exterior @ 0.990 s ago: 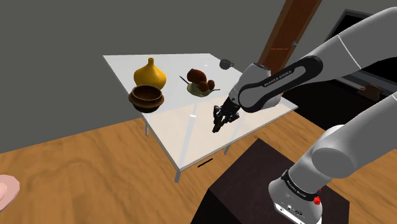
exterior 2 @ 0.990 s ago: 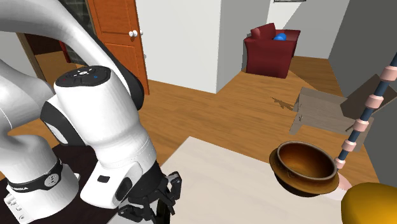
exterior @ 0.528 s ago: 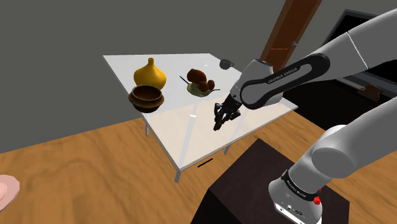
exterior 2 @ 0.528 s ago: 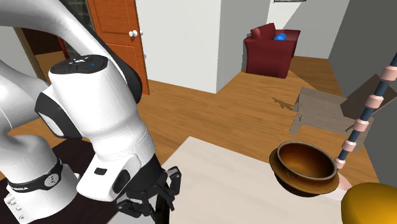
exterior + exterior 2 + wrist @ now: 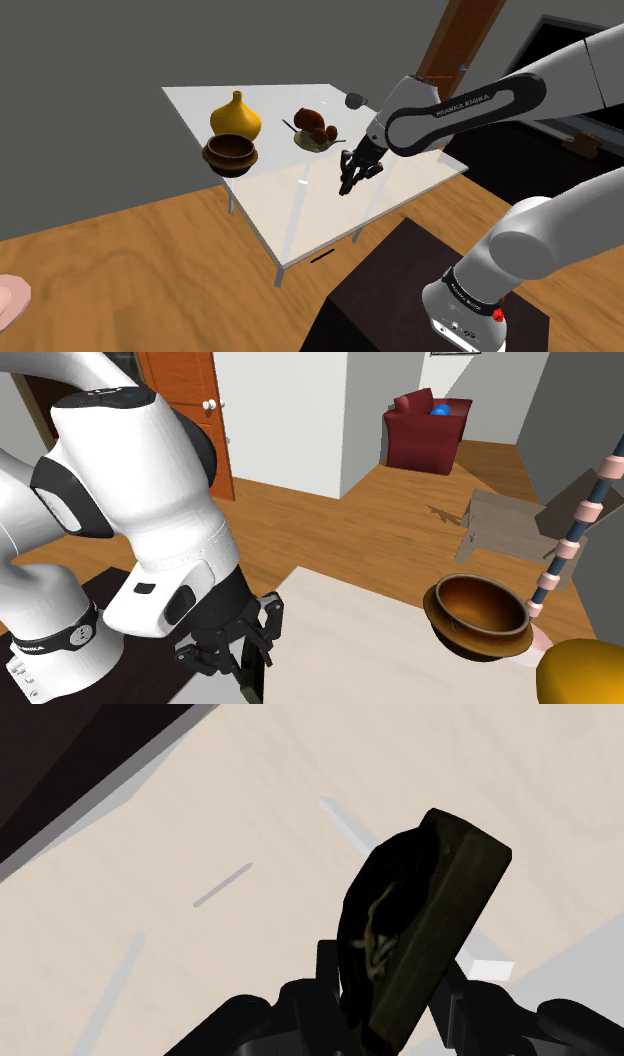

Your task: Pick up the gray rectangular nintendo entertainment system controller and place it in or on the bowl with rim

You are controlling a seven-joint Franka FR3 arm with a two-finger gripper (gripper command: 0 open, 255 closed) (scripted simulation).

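Observation:
My gripper (image 5: 395, 999) is shut on the controller (image 5: 432, 919), a flat rectangular slab that looks dark olive and black. It sticks out edge-on beyond the fingertips (image 5: 330, 972). In the shoulder view the gripper (image 5: 347, 182) hangs with the controller (image 5: 345, 187) above the middle of the white table (image 5: 290, 215), clear of its top. The brown bowl with a rim (image 5: 230, 155) stands to that view's left of the gripper, near the table's edge. The second exterior view has the gripper (image 5: 238, 660) and controller (image 5: 251, 674) at the table's near edge, with the bowl (image 5: 480, 614) off to the right.
A yellow gourd-shaped vase (image 5: 236, 117) stands just behind the bowl. A plate with brown lumps (image 5: 315, 131) and a small dark cup (image 5: 353, 99) sit farther back on the table. The dark stand (image 5: 420, 280) is below the arm, on a wooden floor.
The arm has risen and carried the gripper with the controller upward, a little farther over the table. The grip has not changed.

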